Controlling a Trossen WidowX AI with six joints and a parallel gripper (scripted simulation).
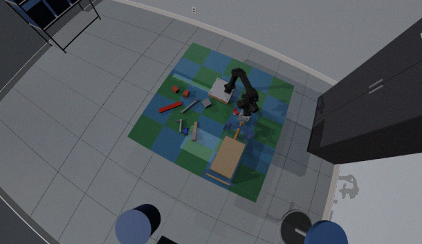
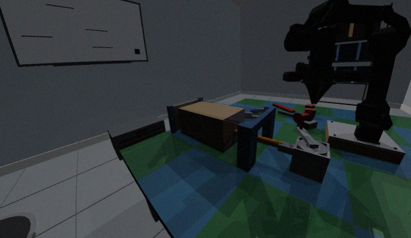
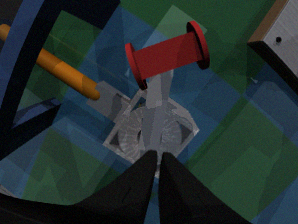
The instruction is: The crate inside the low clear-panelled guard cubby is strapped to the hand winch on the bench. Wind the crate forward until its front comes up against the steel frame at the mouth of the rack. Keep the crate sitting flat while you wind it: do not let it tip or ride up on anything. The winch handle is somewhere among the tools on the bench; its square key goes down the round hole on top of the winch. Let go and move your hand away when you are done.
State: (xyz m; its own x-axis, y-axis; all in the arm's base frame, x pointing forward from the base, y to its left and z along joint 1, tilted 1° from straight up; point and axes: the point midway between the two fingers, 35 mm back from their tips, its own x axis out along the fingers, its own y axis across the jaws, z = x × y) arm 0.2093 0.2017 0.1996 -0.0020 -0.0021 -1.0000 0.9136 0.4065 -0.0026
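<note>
Black end effector (image 1: 246, 113) (image 2: 314, 102) (image 3: 157, 159) fingers are pinched nearly together on nothing, above the winch (image 1: 244, 118) (image 2: 310, 159). The red-gripped handle (image 1: 240, 114) (image 2: 307, 137) (image 3: 159, 95) sits on its top. Beyond, an orange rod (image 1: 236, 133) (image 2: 269, 139) (image 3: 65, 72) runs toward the tan-topped crate (image 1: 227, 157) (image 2: 209, 125), apart from the blue frame (image 1: 240, 126) (image 2: 246, 145) (image 3: 20, 60).

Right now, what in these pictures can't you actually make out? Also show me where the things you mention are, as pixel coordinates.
- Square key of the winch handle (image 2: 307, 137) (image 3: 154, 112): out of sight in the exterior and wrist views, behind the handle's arm and the winch top.
- Underside of the crate (image 1: 227, 157) (image 2: 212, 110): the top view shows its lid; in the exterior view its own sides hide it.
- Marks on the whiteboard (image 2: 77, 24): too small and dim to read, exterior view.
- Blue stool (image 1: 326, 237): cut off by the top view's lower edge.
</note>
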